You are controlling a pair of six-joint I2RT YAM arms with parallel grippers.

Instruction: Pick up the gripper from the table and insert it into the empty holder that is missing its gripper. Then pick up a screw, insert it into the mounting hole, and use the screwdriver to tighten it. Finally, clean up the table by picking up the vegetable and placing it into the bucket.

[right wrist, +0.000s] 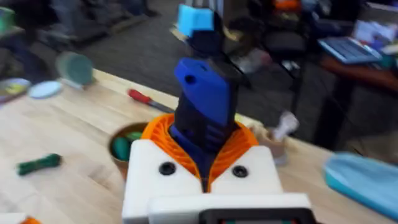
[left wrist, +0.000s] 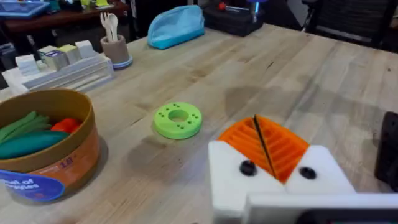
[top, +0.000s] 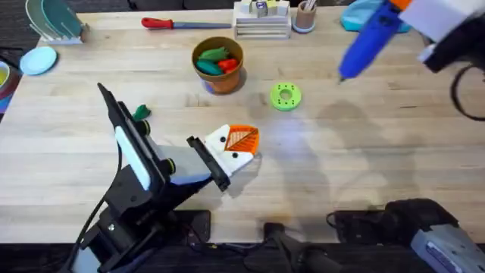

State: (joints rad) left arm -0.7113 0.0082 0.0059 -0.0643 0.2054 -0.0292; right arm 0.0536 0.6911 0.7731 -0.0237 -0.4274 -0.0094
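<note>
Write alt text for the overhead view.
The right gripper holds the blue screwdriver in the air at the table's far right. The left gripper rests shut at mid-table, near the bucket and a small green vegetable.

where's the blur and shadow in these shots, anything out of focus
Overhead: the raised screwdriver in the right gripper looks soft; faint shadows fall on the table below it. Right wrist: the screwdriver is fairly sharp, the room behind blurred. Left wrist: the bucket and green disc are sharp, the left gripper's pads slightly soft.
</note>
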